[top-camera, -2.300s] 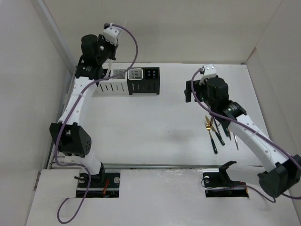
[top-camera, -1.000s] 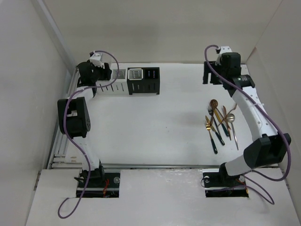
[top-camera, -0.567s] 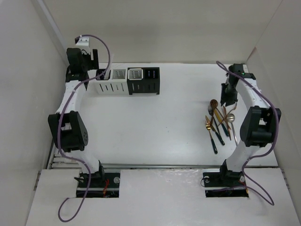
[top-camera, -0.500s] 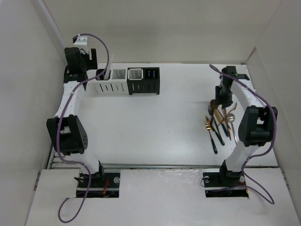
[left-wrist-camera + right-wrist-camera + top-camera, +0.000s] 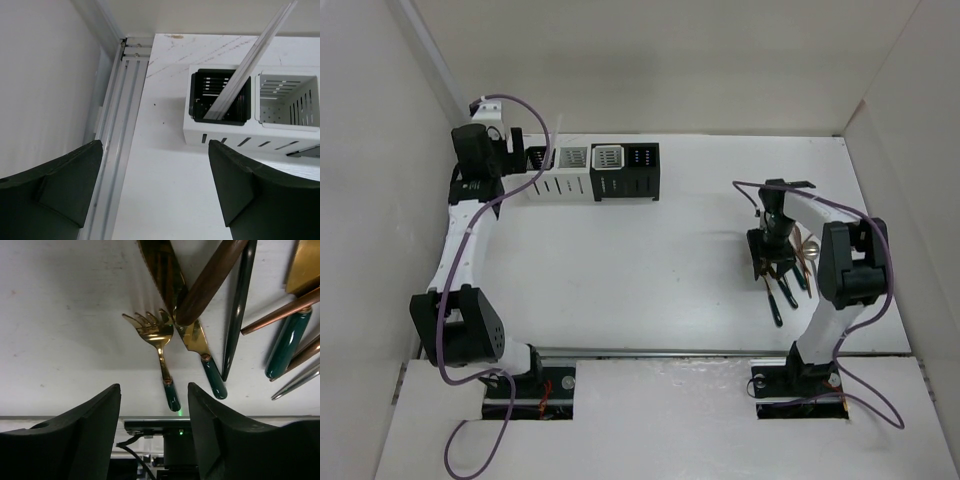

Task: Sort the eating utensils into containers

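Far left, the left gripper (image 5: pixel 155 192) is held wide open and empty near the row of four square slotted caddies (image 5: pixel 592 172), two white, two black; thin white sticks (image 5: pixel 250 65) are leaned in the leftmost one. Right, the right gripper (image 5: pixel 154 410) is spread open, empty, over gold green-handled cutlery (image 5: pixel 159 335) laid on the white table (image 5: pixel 640 270).

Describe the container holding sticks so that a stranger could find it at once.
Find the row of containers along the table's far edge. Take the leftmost one, nearest the left wall. Unlike its neighbour, it holds pale flat sticks leaning out.
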